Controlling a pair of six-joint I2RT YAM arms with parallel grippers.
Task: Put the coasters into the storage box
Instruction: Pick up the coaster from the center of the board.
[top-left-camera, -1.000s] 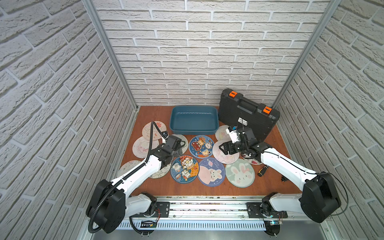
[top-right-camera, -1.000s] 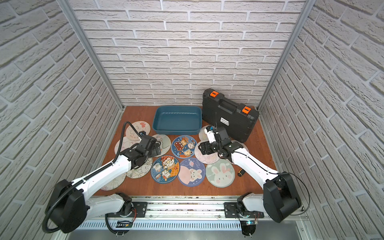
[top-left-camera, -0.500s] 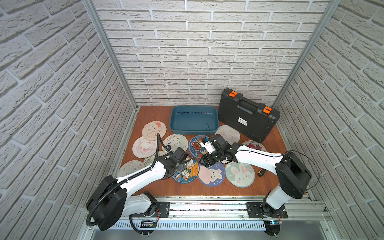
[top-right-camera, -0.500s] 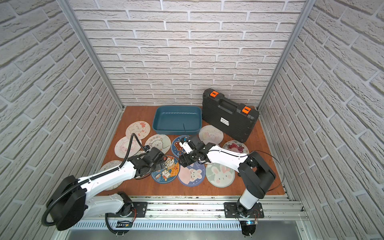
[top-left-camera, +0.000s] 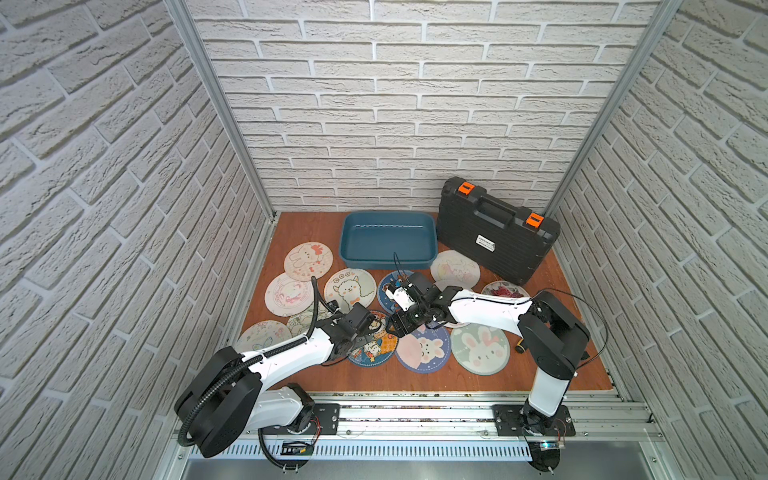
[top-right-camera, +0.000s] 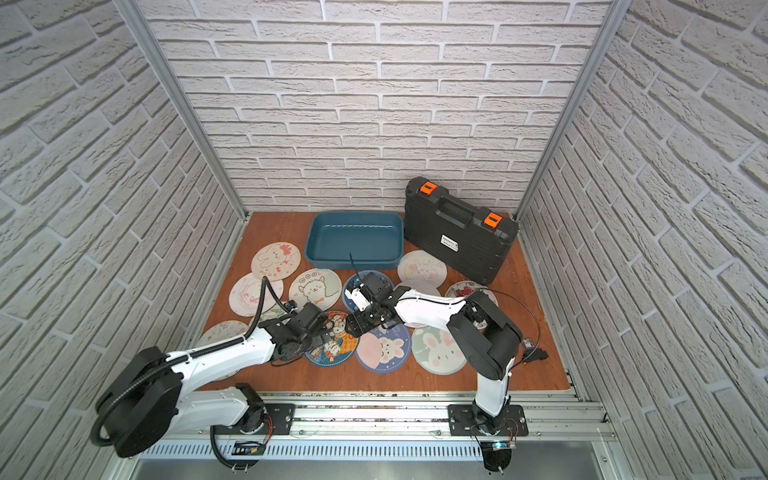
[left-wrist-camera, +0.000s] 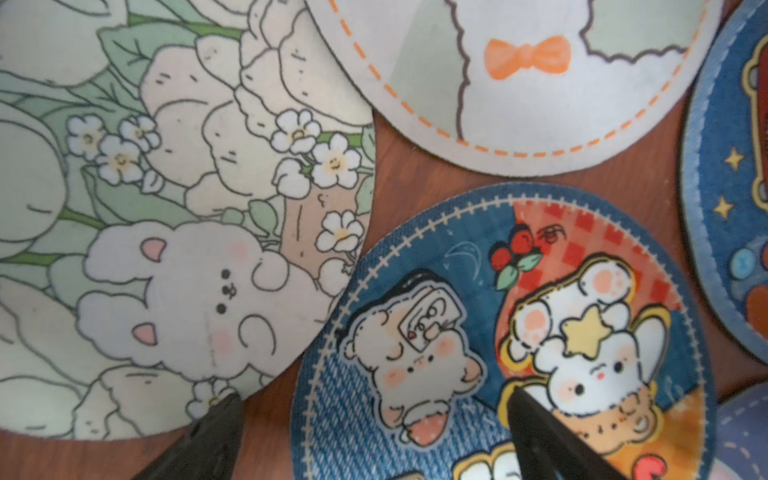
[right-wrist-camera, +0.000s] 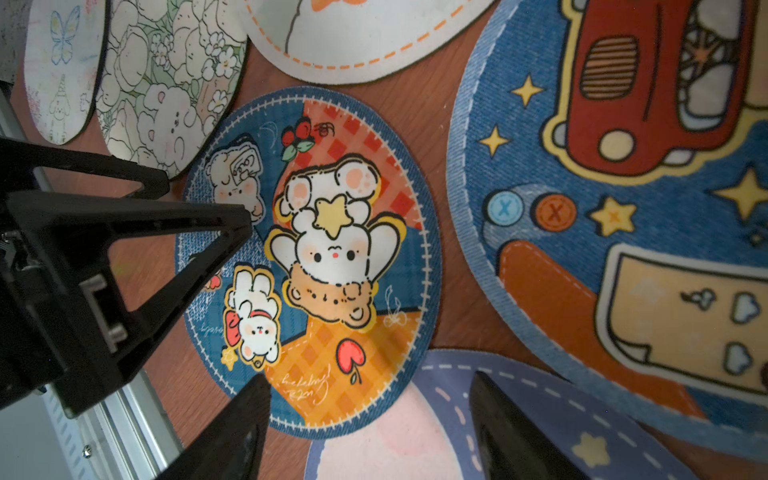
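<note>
Both arms have swung inward over the denim-blue bear coaster (right-wrist-camera: 328, 249), flat on the bench (top-left-camera: 478, 384), print up, round, no long axis. Astride its rim, the left gripper (left-wrist-camera: 372, 395) spreads empty fingers (left-wrist-camera: 540, 436); the right gripper (right-wrist-camera: 369, 378) stands parted, empty. Seemingly the approach: next, one finger must get under the thin edge. Beyond, the storage box (top-left-camera: 374, 261) lies empty, lengthwise along the back wall (top-left-camera: 415, 166).

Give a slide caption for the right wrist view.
Open right gripper at the edge of the purple coaster; open left gripper above the patchwork coaster.
</note>
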